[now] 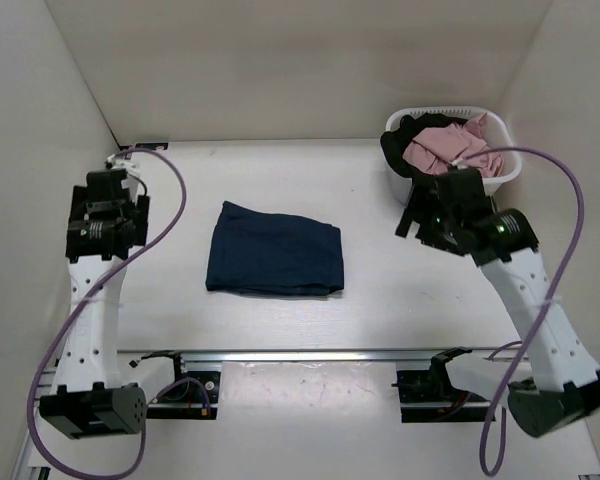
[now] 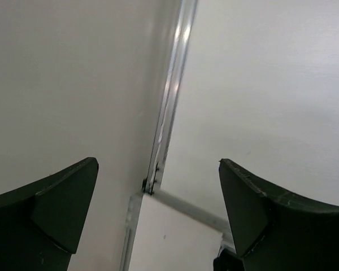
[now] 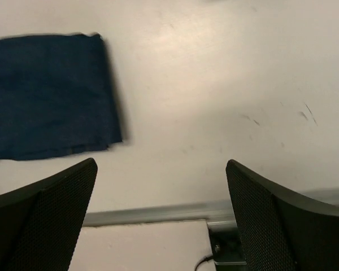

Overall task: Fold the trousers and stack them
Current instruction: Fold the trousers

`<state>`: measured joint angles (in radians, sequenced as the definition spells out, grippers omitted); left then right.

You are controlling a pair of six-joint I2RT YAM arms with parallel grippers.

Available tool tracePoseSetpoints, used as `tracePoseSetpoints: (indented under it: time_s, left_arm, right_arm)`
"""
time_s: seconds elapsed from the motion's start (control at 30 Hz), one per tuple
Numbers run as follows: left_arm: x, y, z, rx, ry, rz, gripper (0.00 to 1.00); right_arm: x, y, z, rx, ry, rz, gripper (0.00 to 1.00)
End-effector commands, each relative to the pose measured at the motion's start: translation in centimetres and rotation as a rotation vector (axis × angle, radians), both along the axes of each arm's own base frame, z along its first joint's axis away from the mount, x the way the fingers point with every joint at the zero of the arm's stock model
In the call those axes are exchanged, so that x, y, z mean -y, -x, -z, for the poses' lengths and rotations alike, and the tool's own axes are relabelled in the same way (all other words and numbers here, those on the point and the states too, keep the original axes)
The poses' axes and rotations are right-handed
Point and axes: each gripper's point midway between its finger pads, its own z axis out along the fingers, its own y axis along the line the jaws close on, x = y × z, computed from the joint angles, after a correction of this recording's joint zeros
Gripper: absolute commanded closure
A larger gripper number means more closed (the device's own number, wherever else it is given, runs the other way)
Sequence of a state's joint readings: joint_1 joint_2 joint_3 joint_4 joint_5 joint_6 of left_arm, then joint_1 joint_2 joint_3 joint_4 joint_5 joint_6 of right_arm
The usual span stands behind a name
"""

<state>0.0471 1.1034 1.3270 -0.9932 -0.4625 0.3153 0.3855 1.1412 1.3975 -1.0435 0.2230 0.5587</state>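
The trousers lie folded into a flat navy rectangle in the middle of the table. In the right wrist view the trousers fill the upper left corner. My left gripper is raised at the far left, well away from them. It is open and empty and faces the table's left edge where it meets the wall. To the right of the trousers my right gripper hangs in front of the basket. It is open with only bare table between its fingers.
A white basket at the back right holds a pink garment and a black garment. A metal rail runs along the near edge by the arm bases. White walls enclose the left, back and right sides.
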Motion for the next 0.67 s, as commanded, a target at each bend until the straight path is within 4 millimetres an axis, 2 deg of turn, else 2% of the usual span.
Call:
tracePoseSetpoints:
  time_s: [0.0,0.07,0.23,0.47,0.63]
  left_arm:
    - [-2.9,4.4,0.9,-0.057,-0.061,-0.179,0.0]
    - [-2.7,5.0,0.5,-0.006,-0.036,-0.205,0.0]
    - [-2.2,5.6,0.4,-0.003,-0.003,-0.21,0.0]
    - [-2.0,5.3,-0.2,0.009,0.011,-0.195,0.0]
    - [-1.9,5.2,-0.1,0.005,0.012,-0.183,0.0]
  right_arm:
    - [3.1,3.7,2.8,-0.105,0.094,0.091,0.01]
    - [3.6,4.5,3.2,-0.085,0.079,0.118,0.01]
    - [3.6,4.5,3.0,-0.05,0.063,0.118,0.01]
    - [4.0,4.8,2.9,-0.047,0.081,0.11,0.01]
    - [3.0,4.3,2.6,0.006,0.037,0.062,0.01]
